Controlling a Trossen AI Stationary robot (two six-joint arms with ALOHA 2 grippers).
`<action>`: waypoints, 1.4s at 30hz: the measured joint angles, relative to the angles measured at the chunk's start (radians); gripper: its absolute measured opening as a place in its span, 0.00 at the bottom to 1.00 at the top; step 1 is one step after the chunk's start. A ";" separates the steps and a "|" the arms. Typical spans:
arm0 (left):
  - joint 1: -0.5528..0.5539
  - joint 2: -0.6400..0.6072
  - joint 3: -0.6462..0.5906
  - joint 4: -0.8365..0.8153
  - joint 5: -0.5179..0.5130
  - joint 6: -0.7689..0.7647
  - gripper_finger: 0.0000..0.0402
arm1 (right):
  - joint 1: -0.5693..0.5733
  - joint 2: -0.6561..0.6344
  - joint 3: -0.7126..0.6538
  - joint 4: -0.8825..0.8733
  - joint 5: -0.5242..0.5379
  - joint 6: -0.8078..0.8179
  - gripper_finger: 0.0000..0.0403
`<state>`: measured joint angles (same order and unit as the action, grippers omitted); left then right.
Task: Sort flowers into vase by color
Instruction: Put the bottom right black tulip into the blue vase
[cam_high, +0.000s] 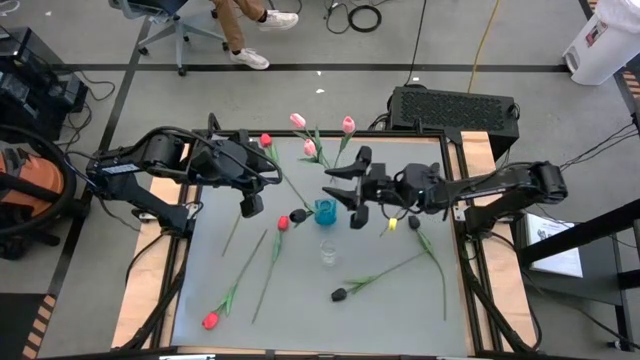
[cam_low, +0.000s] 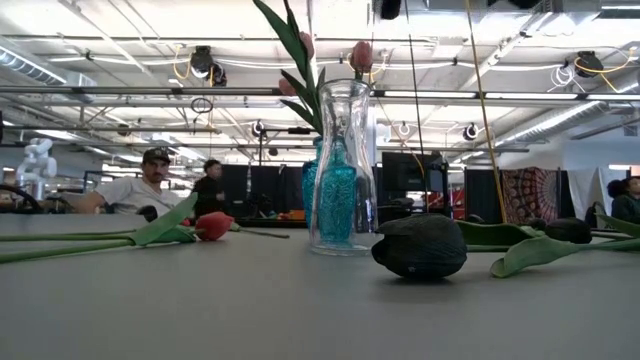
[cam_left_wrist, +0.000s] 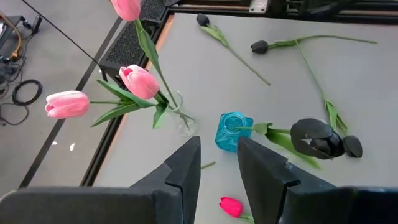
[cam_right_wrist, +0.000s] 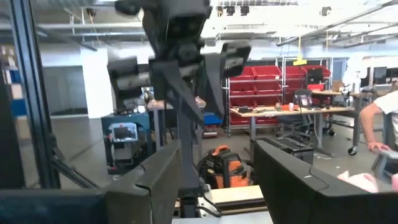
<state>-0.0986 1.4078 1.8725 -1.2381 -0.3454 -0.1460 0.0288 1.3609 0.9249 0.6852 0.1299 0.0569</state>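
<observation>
**A:** Grey table (cam_high: 420, 300) first. What is on it?

**B:** Two dark arms reach in, one from each side. The left gripper (cam_left_wrist: 219, 142) hangs over the far left part. Its fingers are a little apart and hold nothing.

**A:** And the right gripper (cam_right_wrist: 217, 149)?

**B:** It is near the middle, just beside the blue vase (cam_high: 325, 211). Its fingers are parted wider, and they are empty too.

**A:** Any other vases?

**B:** A clear vase (cam_high: 328, 252) stands just nearer than the blue one. A second clear vase (cam_left_wrist: 183, 118), toward the far edge, holds three pink tulips (cam_left_wrist: 140, 81).

**A:** Where are the loose flowers?

**B:** They lie flat on the table. One red tulip (cam_high: 210, 320) is by the near left corner. Another red one (cam_high: 283, 222) is just left of the blue vase, and a third (cam_high: 265, 140) is at the far edge by the left arm. One black tulip (cam_high: 338, 294) lies toward the near edge, and another black one (cam_high: 414, 222) is under the right arm.
</observation>
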 joint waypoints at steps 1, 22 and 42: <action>0.000 0.000 0.000 0.000 0.000 0.003 0.28 | 0.000 -0.018 0.000 -0.016 0.000 0.015 0.48; 0.000 0.000 0.000 0.057 -0.001 0.002 0.28 | 0.000 -0.352 0.000 -0.288 0.000 0.347 0.48; 0.000 0.000 0.000 0.056 0.004 -0.005 0.28 | 0.000 -0.625 0.000 -0.872 -0.005 0.557 0.48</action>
<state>-0.0986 1.4078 1.8725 -1.1820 -0.3416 -0.1505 0.0284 0.7364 0.9249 -0.1864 0.1246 0.6139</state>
